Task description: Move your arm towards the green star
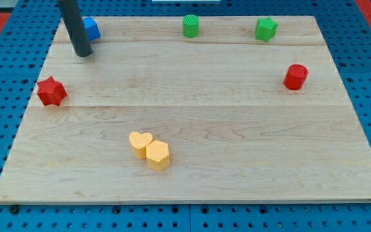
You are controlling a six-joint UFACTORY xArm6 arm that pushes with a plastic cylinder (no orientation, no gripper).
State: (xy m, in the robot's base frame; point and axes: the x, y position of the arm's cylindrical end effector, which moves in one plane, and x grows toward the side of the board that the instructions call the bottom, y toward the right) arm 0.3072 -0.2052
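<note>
While the rod's tip (82, 53) rests on the wooden board (192, 180) near the view's top left, just beside the blue block (91, 28) and holding nothing, since it is a bare rod with nothing to open or close, the green star (266, 29) sits well apart along the top edge toward the view's right. A straight sweep along that edge would likely strike the green cylinder (190, 26) lying between them, and an overshoot could knock the star off the board.

Tip (82, 54) (far left) beside block (91, 28)
</note>
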